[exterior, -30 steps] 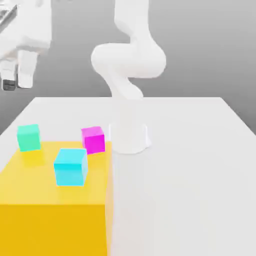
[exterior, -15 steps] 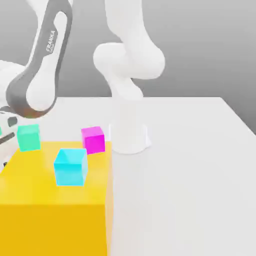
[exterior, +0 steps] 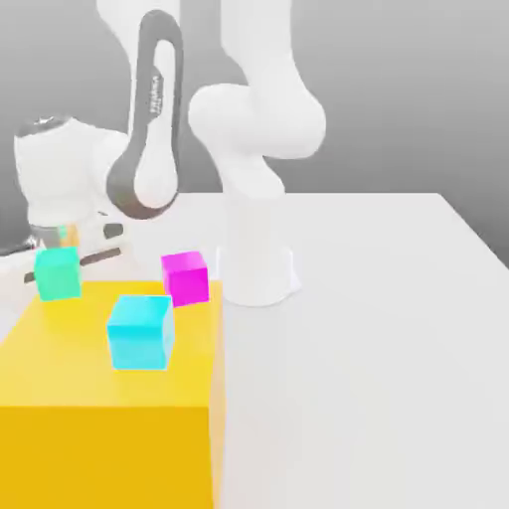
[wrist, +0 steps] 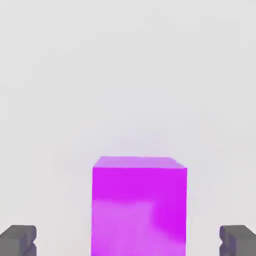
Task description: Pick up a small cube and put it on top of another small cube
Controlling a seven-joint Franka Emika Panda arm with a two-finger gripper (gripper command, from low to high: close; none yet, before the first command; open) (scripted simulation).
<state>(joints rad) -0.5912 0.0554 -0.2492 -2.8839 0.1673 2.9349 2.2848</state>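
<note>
End effector [wrist: 128, 241] first: its two dark fingertips [wrist: 18, 240] stand spread wide at either side of the hand view, with nothing pinched between them. In that view the magenta cube [wrist: 139, 205] lies straight ahead, centred in the gap, its lower part cut off by the frame.

Going by size, the white desk [exterior: 378, 328] carries everything, and the robot arm [exterior: 149, 129] bends down over its far corner on the exterior view's left. A yellow block [exterior: 99, 418] fills the near corner on that same side. The light cyan-blue cube [exterior: 139, 331] sits on the block's top. The magenta cube [exterior: 186, 277] stands at the block's far edge, near the arm's base, and the sea-green cube [exterior: 58, 273] stands at the block's far corner on the exterior view's left.

In the exterior view the hand hangs just above and behind the sea-green cube, but I judge the magenta cube lies nearest it. Whether those two cubes rest on the block or behind it is hard to tell.
</note>
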